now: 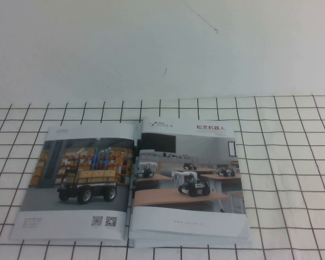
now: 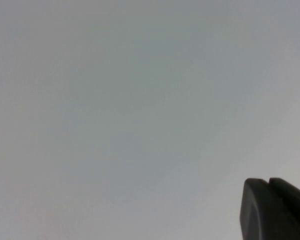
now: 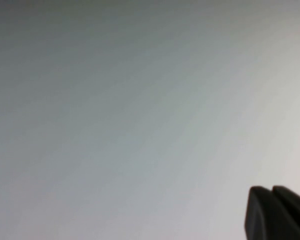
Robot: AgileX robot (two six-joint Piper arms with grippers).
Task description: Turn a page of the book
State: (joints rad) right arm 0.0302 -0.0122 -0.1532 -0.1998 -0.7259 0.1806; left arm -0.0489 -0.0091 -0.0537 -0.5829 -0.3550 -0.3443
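The book (image 1: 131, 184) lies open and flat on the checked cloth in the high view. Its left sheet (image 1: 76, 181) shows a warehouse cart robot and QR codes. The page (image 1: 187, 179) on the right shows small robots on wooden classroom desks, with a Chinese title at its top. Neither arm appears in the high view. In the left wrist view my left gripper (image 2: 268, 182) is shut with nothing in it, facing a blank grey-white surface. In the right wrist view my right gripper (image 3: 271, 190) is likewise shut on nothing, before a plain pale surface.
A white cloth with a black grid (image 1: 292, 162) covers the table under the book. A bare white wall (image 1: 162, 43) rises behind it, marked by a thin crack.
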